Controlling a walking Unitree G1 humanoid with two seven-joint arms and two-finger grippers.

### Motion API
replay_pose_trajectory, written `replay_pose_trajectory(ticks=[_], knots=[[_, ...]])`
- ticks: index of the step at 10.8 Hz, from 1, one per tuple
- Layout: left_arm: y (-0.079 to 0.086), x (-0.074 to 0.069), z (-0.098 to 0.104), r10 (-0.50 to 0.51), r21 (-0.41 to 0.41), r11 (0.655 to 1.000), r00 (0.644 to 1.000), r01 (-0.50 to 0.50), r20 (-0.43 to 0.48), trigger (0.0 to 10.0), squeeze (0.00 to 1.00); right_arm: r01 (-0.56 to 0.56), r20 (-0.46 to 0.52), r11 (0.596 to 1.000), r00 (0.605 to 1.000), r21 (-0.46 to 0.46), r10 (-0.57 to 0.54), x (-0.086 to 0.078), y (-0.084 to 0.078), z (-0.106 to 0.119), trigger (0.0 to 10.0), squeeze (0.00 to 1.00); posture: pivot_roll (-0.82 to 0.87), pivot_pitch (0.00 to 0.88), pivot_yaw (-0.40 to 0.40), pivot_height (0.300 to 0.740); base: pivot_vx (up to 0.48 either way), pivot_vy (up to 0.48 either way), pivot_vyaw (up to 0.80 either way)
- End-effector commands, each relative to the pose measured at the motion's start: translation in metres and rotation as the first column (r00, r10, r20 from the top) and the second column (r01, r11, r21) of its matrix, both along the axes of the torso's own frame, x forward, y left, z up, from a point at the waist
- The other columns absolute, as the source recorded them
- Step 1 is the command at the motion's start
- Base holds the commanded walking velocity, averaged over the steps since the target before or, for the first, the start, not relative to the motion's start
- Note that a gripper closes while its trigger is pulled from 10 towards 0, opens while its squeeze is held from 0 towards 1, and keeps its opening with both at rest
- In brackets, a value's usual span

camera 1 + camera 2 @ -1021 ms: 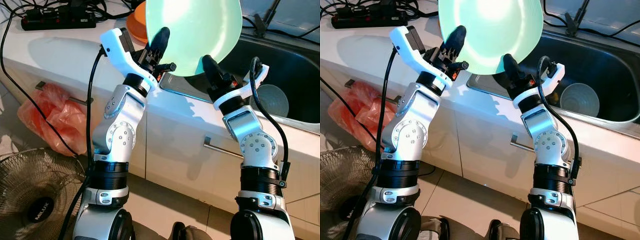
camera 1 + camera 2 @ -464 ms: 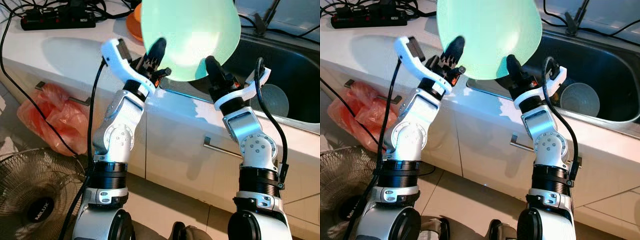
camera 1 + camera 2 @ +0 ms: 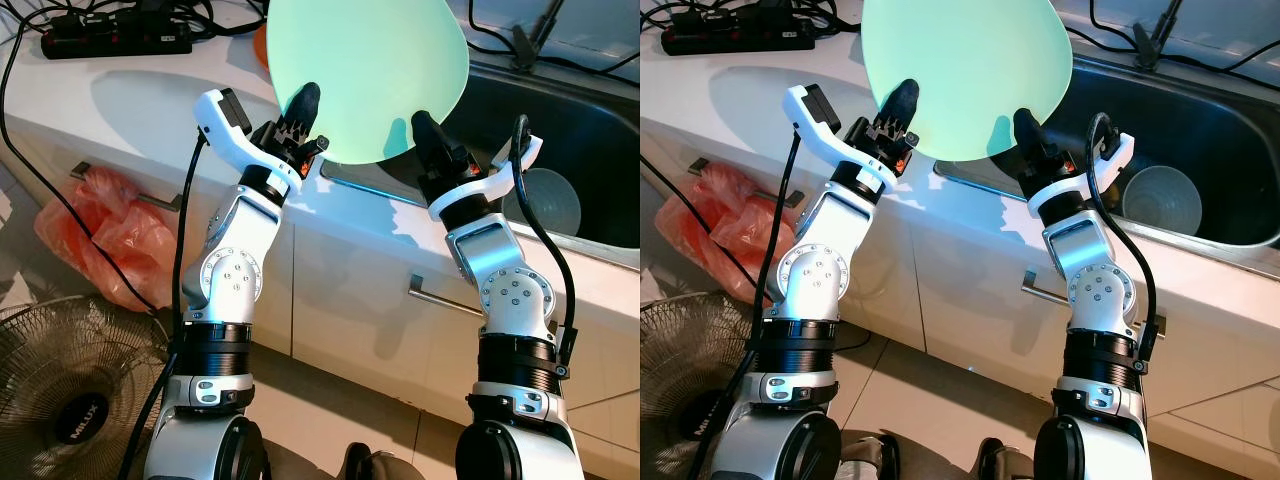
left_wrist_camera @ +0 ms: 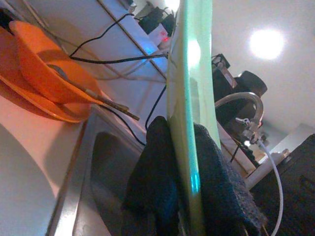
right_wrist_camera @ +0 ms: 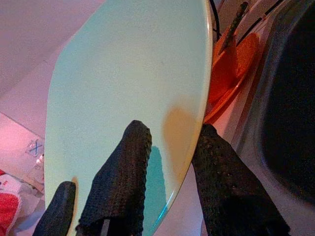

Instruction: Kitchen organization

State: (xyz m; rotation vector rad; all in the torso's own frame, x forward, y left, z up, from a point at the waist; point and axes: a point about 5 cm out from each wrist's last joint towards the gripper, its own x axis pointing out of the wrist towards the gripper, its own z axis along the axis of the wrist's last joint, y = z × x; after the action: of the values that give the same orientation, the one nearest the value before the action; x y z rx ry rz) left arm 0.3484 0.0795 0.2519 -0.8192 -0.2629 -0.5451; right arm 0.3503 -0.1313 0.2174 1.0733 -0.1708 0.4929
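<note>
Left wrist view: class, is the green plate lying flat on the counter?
No: the green plate stands on edge, its rim pinched between the left gripper's black fingers, above the counter and sink.

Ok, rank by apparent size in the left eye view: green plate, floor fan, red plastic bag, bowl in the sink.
1. green plate, nearest the camera
2. floor fan, partly cropped
3. red plastic bag
4. bowl in the sink, partly hidden

Both arms are silver-grey metal with round joint housings dotted with small screws and chunky black ribbed collars lower down. White brackets sit at the wrists, black cables loop alongside, and each pincer has textured black fingers.
</note>
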Motion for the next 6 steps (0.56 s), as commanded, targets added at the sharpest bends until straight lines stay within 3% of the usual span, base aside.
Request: replay_pose_trajectory(ticks=[1,6], knots=[[-0.014,-0.005,-0.002,-0.043,-0.052,0.998,0.999,0.042,-0.007,10.0,0.0,0.0,0.038,1.0,0.999,0.013,-0.001,0.001,-0.001,0.011,10.0,0.0,0.03,0.15,-0.031,0.74,0.0,0.0,0.0],[-0.025,-0.008,-0.006,-0.102,-0.046,0.994,0.995,0.101,-0.016,10.0,0.0,-0.004,0.036,1.0,0.999,0.016,0.004,0.0,0.001,0.01,10.0,0.0,0.03,0.149,-0.029,0.74,0.0,0.0,0.0]])
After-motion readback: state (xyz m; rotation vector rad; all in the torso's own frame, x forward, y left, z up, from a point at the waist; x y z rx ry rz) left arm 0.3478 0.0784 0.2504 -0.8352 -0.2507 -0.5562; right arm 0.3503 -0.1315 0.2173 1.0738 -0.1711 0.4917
